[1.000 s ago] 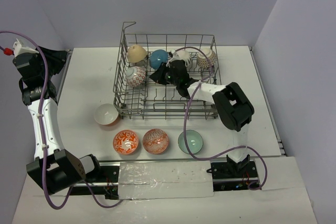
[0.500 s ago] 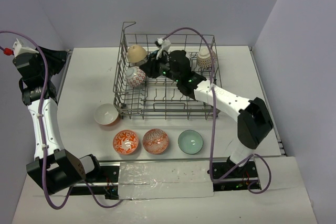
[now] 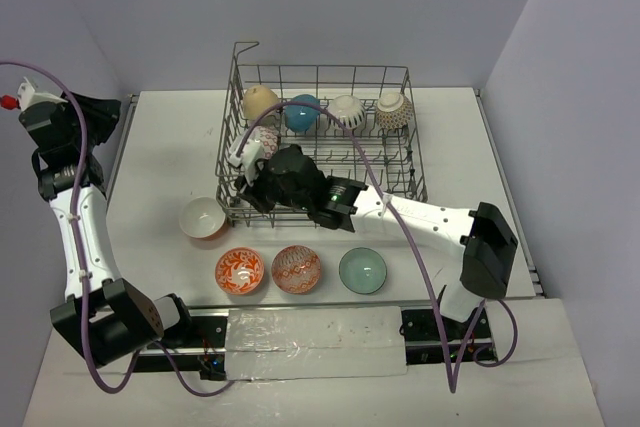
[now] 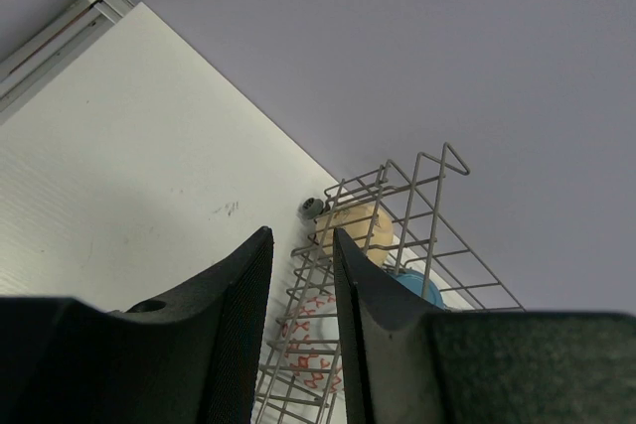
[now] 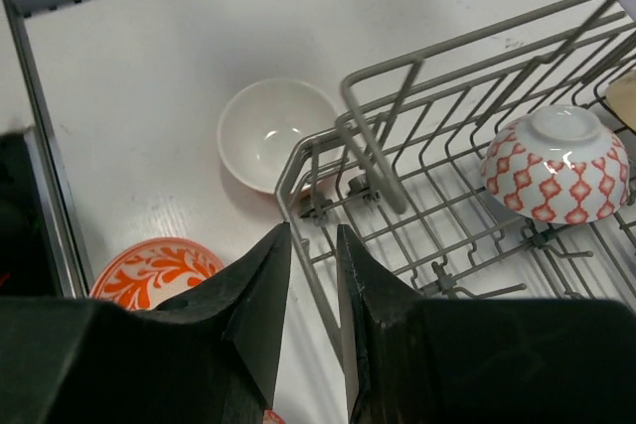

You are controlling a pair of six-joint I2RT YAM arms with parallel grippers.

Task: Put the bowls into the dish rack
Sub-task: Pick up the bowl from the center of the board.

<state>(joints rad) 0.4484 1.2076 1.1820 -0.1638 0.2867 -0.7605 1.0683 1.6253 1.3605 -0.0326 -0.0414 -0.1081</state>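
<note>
Left arm [image 3: 80, 237] upright along left edge, wrist at upper left. left gripper [image 4: 300, 237] jaws nearly together. Right arm [image 3: 420, 217] stretched low from lower right toward centre. right gripper [image 5: 312, 232] jaws narrow gap.

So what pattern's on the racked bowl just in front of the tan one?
Red-orange diamond lattice on white; the bowl shows best in the right wrist view.

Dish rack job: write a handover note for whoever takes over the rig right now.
Left end effector: nearly shut, empty, raised at far left.
Right end effector: nearly shut, empty, over the near-left corner of the dish rack.
Done: five bowls in the rack: tan, teal, white striped, brown-dotted cream, red-diamond.
To do: four on the table: white, orange patterned, red patterned, pale green.
</note>
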